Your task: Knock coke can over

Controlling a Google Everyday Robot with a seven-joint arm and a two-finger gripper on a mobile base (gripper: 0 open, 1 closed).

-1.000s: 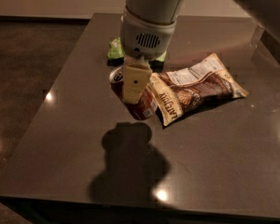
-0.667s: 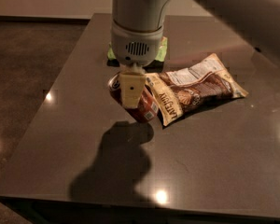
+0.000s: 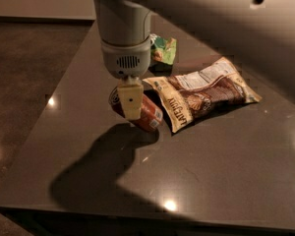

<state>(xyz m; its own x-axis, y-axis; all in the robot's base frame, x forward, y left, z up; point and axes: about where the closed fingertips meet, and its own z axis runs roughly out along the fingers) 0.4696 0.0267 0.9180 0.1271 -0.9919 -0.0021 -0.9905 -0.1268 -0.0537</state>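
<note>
The coke can (image 3: 148, 116) is red-orange with a pale label patch near its base. It is tipped well over on the dark table (image 3: 211, 171), silver top toward the left and base toward the right, just left of the snack bag. My gripper (image 3: 131, 111) hangs straight down from the grey wrist (image 3: 126, 38) and sits right in front of the can's upper part, hiding its middle. It appears to be touching the can.
A crinkled brown-and-yellow snack bag (image 3: 201, 95) lies right of the can, almost touching it. A green packet (image 3: 163, 49) lies behind, near the far edge. The table's left edge (image 3: 39, 127) runs close to the can. The arm crosses the top of the view.
The arm has swung left across the table. The can was already tipped over behind the gripper, with its base toward the right.
</note>
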